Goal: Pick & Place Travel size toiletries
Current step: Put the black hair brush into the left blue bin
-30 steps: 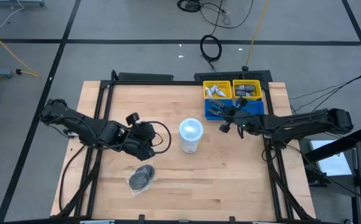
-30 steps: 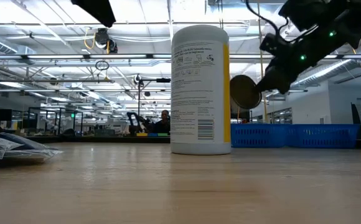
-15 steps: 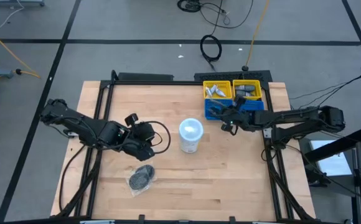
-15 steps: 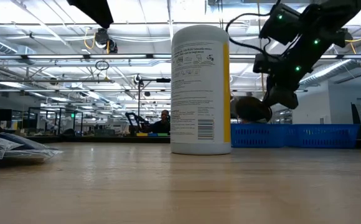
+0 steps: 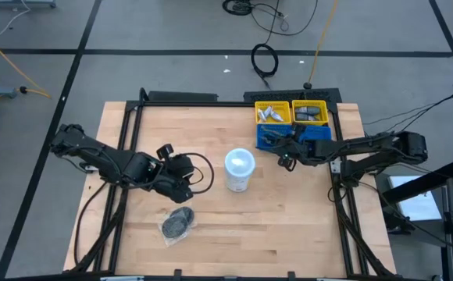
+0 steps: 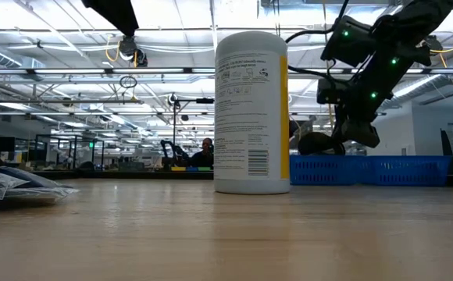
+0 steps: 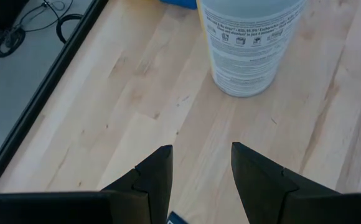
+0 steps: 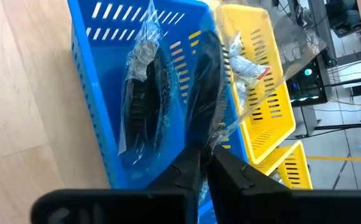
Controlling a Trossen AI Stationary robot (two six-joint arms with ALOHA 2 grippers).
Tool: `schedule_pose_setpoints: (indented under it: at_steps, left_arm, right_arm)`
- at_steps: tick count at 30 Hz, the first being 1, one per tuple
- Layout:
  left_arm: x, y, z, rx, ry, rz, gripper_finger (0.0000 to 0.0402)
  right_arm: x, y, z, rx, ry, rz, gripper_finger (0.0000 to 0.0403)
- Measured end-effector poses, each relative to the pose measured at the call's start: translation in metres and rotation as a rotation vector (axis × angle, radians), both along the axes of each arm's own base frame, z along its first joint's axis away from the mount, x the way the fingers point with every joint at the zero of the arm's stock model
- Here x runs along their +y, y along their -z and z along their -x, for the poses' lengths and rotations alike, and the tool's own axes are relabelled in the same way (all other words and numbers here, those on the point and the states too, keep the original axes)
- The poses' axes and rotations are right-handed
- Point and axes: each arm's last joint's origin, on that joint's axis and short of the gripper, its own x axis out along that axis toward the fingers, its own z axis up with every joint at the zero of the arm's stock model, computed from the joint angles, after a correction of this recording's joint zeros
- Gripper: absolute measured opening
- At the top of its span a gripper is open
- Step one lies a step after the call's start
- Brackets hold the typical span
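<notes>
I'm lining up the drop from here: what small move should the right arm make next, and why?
Probably lower slightly and open. The right gripper is pinching a clear-wrapped dark disc by the edge of its wrap, hanging over the blue bin, where another wrapped disc already lies. In the low view the disc sits near the bin's rim height, so releasing should drop it inside.

Blue slotted bin (image 8: 99, 74), yellow bin (image 8: 261, 81), dark disc (image 8: 208, 74).

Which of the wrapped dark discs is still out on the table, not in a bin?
The wrapped disc on the bare wood near the left gripper; another hangs from the right gripper over the blue bin.
</notes>
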Motion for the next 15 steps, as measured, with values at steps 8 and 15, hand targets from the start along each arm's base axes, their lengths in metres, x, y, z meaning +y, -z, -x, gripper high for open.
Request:
schedule_pose_setpoints:
  at_steps: [8,15]
  left_arm:
    - [0.0008,0.0008,0.0018,0.011,-0.020,0.004,0.0159]
    - [-0.0001,0.0011,0.0020,0.017,-0.015,0.024,0.0159]
  right_arm:
    - [-0.0002,-0.0005,-0.0008,0.005,-0.013,0.009,0.0068]
    - [0.0013,-0.0030,-0.0032,-0.027,-0.023,0.018,0.0141]
